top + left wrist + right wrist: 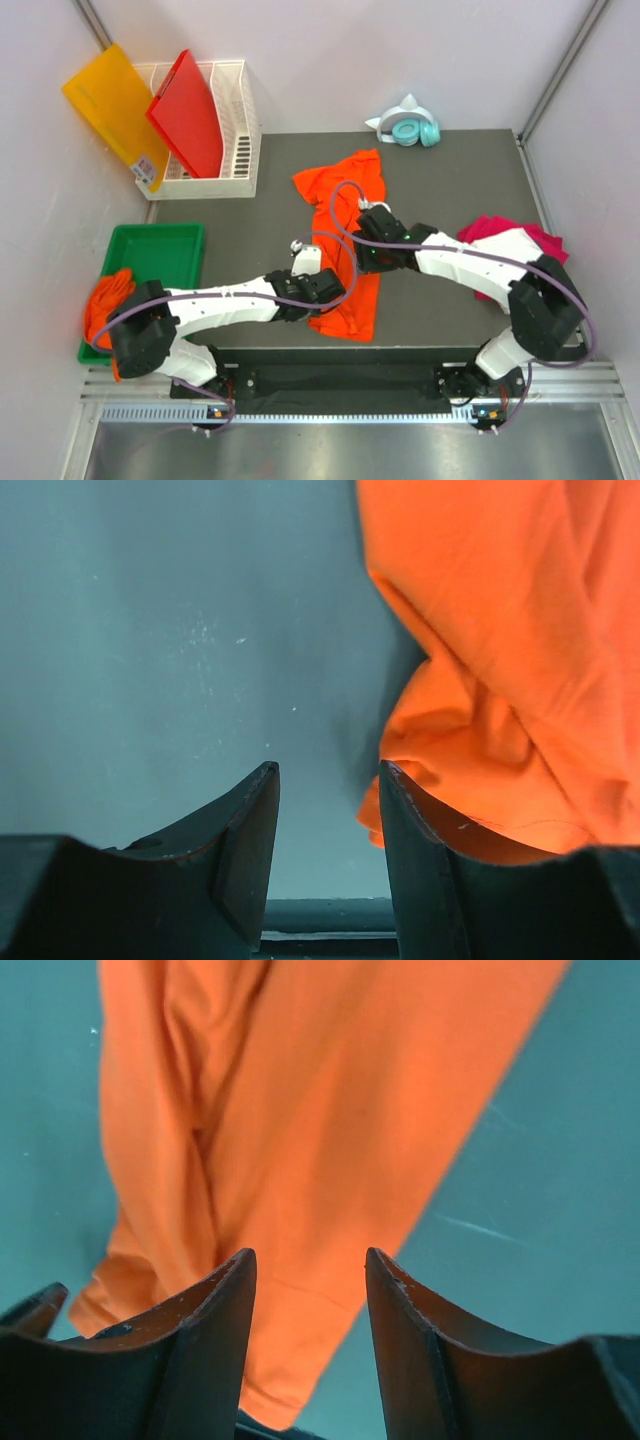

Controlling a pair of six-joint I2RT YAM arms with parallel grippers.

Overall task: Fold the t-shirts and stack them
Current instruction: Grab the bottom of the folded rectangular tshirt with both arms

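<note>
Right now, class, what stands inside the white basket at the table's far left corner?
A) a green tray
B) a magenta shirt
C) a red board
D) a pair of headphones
C: the red board leans inside the white basket, while the headphones lie well off to its right.

Left pincer (pixel 328 770) parted, right pincer (pixel 310 1255) parted
</note>
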